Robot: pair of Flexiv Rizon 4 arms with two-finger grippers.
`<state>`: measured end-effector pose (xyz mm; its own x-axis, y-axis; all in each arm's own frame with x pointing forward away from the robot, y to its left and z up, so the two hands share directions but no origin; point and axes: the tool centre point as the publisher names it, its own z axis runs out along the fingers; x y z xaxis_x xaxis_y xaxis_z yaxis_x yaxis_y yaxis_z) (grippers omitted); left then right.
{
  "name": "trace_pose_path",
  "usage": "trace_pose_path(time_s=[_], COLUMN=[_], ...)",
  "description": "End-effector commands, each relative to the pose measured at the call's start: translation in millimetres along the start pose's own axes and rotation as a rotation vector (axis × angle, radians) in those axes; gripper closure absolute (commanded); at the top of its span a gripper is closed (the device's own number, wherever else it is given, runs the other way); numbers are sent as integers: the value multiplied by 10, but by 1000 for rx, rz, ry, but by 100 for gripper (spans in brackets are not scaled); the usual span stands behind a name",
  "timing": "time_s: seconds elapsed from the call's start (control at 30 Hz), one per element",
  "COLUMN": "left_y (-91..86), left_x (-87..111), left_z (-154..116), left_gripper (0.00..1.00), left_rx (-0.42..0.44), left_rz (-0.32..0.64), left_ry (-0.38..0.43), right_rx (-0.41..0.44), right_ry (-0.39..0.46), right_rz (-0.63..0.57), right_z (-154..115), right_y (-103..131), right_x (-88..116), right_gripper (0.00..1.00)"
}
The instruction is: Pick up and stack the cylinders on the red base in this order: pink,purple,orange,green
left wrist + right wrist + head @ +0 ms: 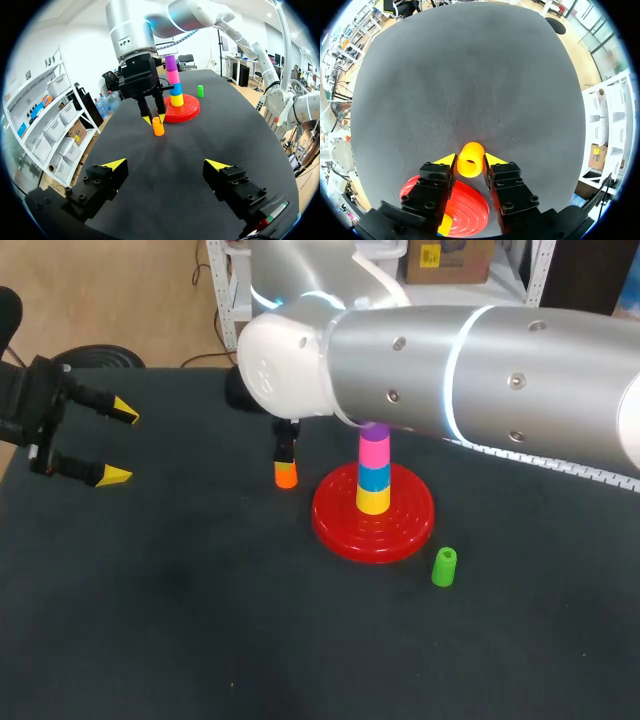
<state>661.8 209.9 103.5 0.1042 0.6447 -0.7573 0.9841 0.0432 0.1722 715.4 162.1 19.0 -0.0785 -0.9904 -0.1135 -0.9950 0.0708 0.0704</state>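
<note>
Right gripper (154,119) is down at table (180,620) level, pinching the orange cylinder (286,476): in its own wrist view both yellow tips look pressed against the cylinder's opposite sides. The cylinder stands upright with its long axis vertical and its base apparently on the table, just beside the red base (340,530), on the left arm's side. The grip comes from straight above, fingers running down the cylinder's length; I judge this keeps the axis vertical so it can drop onto the stack without re-orienting. The stack on the base reads, bottom to top: yellow piece (177,100), blue piece (175,89), pink cylinder (173,77), purple cylinder (171,62), all coaxial and upright. Pink and purple are thus placed, and orange looks to be the step in hand. Green cylinder (443,567) stands upright on the table near the base's front rim, apart from both arms. Left gripper (120,444) hangs spread wide and empty, well away from the work.
</note>
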Motion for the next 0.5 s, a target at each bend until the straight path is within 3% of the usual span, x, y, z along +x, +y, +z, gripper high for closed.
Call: trace_pose_path(time_s=[0.03,0.27,0.5], left_y=[-5,-5,-5], left_x=[8,8,8], left_z=[4,4,4], left_gripper=[0,0,0], left_rx=[-2,-2,-2], left_rz=[2,2,2], left_ry=[-1,-1,-1], right_rx=[-2,0,36], right_ry=[-3,-5,-19], right_rz=[-1,-1,-3], right_z=[8,-33,-299], right_y=[6,5,-47], right_x=[3,1,12], right_gripper=[100,100,100])
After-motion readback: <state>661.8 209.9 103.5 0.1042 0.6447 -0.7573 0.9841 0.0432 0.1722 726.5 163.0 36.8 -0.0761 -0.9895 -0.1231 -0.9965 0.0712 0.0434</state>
